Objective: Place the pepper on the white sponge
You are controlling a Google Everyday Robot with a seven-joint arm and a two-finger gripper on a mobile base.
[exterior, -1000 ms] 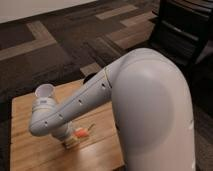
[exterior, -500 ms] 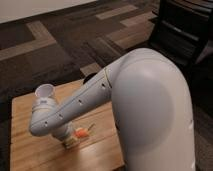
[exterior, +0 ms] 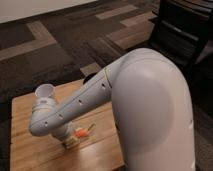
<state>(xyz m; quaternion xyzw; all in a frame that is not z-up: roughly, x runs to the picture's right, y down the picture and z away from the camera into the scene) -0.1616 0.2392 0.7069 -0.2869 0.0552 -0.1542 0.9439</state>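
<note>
The pepper (exterior: 81, 133) shows as a small orange-red tip just below my forearm, near the middle of the wooden table (exterior: 22, 150). My gripper (exterior: 70, 141) is at the end of the white arm, low over the table right beside the pepper, and mostly hidden by the wrist. A small pale edge under the gripper may be the white sponge (exterior: 69, 145), but most of it is hidden. Whether the pepper is held or lying down I cannot tell.
A white paper cup (exterior: 44, 92) stands on the table's far side, just behind my wrist. My large white arm covers the table's right part. A dark chair or cabinet (exterior: 185, 30) stands at the back right on patterned carpet.
</note>
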